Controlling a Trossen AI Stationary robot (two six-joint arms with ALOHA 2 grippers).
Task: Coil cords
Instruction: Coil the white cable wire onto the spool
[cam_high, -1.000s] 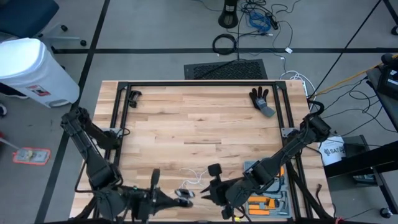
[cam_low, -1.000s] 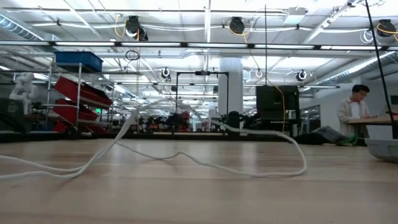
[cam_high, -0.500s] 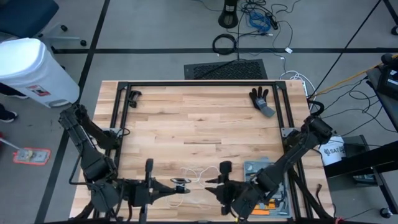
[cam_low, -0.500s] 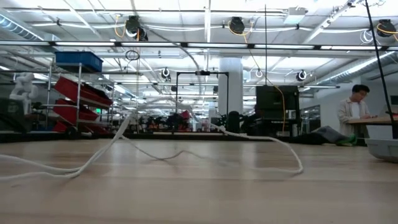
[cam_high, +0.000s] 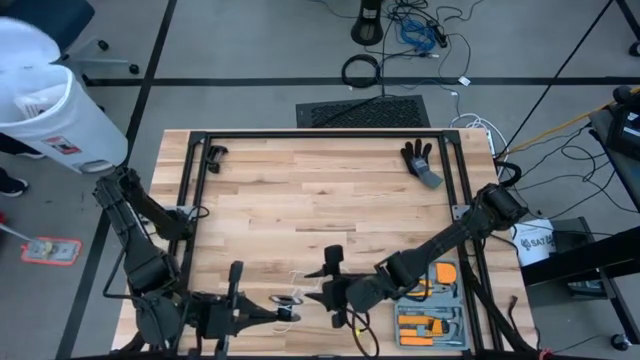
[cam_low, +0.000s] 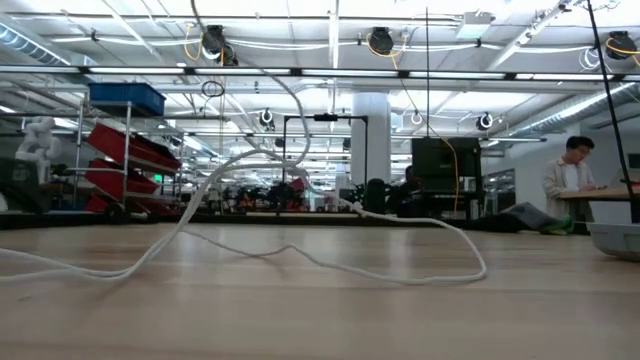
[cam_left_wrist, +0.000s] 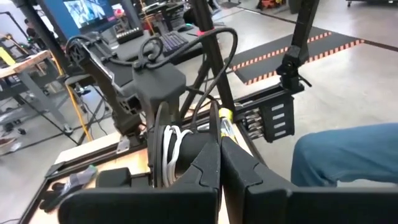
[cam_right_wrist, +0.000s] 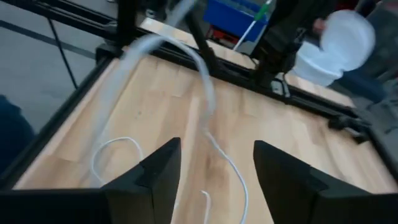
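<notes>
We are working at the table's (cam_high: 300, 190) near edge, the far boards lying free.
Left gripper (cam_high: 288, 316) is clamping the reel (cam_left_wrist: 166, 152); right gripper (cam_high: 322, 289) is gaping beside the cord (cam_low: 300, 255).

You have bare counter (cam_high: 320, 210) beyond the white cord (cam_high: 300, 281); a black glove (cam_high: 421, 162) sits far off, an orange tool tray (cam_high: 432, 305) at the near right corner.
</notes>
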